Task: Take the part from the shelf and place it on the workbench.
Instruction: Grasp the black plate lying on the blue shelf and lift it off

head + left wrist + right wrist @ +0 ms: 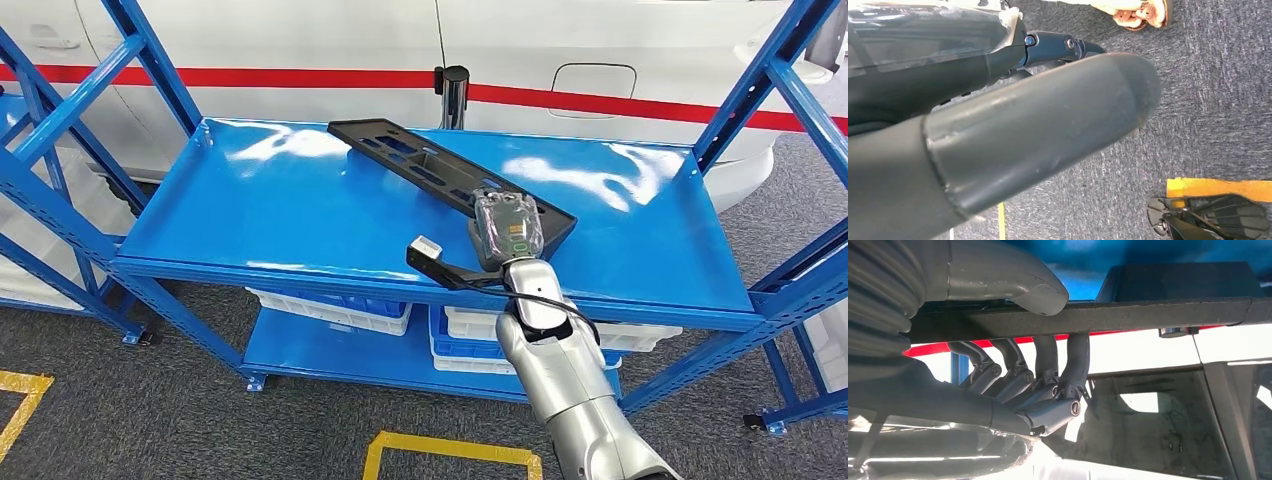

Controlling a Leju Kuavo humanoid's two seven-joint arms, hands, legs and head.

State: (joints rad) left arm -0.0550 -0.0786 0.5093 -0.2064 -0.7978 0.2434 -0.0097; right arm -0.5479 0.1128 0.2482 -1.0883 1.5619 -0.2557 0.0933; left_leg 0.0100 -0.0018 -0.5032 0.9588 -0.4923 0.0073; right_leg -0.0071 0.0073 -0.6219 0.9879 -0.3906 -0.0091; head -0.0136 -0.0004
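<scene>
The right hand (508, 228) grasps the near right end of the part (440, 168), thumb on one face and fingers (1048, 365) hooked under the other, while the part lies on the top shelf (300, 215); lifting and transfer to the bench remain. The part is a long, flat black plastic panel with slotted cut-outs, set diagonally. The left hand (998, 135) hangs over the floor, holding nothing; its fingers are spread.

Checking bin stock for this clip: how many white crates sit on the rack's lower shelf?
3: one white crate under the left half of the blue top shelf, two more right of it behind the right arm. Others may be hidden under the shelf.
</scene>
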